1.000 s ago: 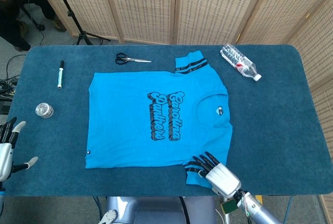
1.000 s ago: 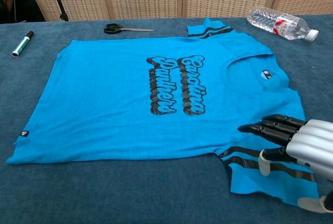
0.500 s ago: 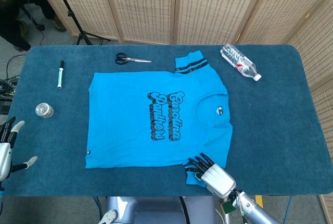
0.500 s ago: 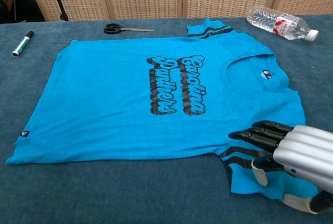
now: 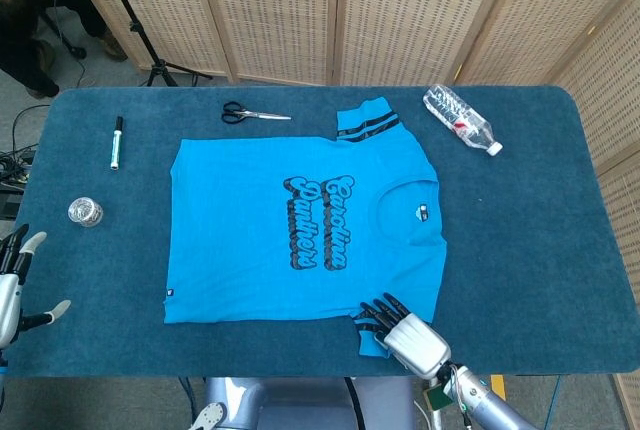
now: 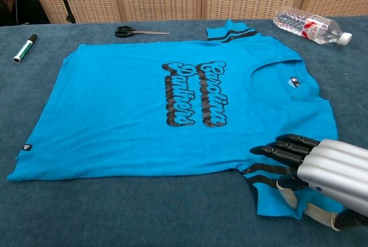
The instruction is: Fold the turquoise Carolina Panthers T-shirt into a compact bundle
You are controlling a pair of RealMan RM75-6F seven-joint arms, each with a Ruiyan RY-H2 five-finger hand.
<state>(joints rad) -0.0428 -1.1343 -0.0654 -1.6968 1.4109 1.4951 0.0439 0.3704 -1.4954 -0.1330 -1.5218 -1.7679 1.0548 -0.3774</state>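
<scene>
Turquoise cotton T-shirt point(image 5: 300, 225) with black script lettering lies spread flat in the middle of the dark blue felt-covered table point(image 5: 540, 240), neck toward the robot's right.

The knit looks smooth and matte, with black stripes banding both short sleeves. The right hand point(image 6: 322, 169), silver-shelled with black fingers point(image 6: 282, 149), lies over the near striped sleeve point(image 6: 270, 192), fingers straight and close together, pointing across the cloth; it pinches the fabric. The left hand point(image 5: 15, 285) hangs off the table's left edge, fingers apart, holding nothing. Along the far side lie black-handled steel scissors point(image 5: 252, 113) and a clear ribbed plastic water bottle point(image 5: 460, 119); a green-and-black marker pen point(image 5: 116, 142) and a small round glass jar point(image 5: 85, 212) sit toward the left.
</scene>
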